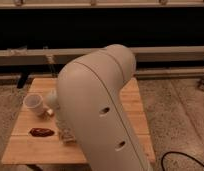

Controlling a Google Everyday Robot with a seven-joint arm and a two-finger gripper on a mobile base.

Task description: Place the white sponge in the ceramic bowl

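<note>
honestly, the arm [102, 115] hides most of my pincer, state untellable, right of the white cup [35, 104] on the desk [135, 107]; i find sponge and bowl first.

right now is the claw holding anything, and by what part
Cannot be told. The robot's arm fills the middle of the view and hides most of the claw; neither the white sponge nor the ceramic bowl is visible on the wooden table.

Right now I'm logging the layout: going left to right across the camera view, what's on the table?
White cup → dark reddish-brown item → robot arm, which hides the table's middle. The gripper is partly in view; the sponge and bowl are not in view.
</note>
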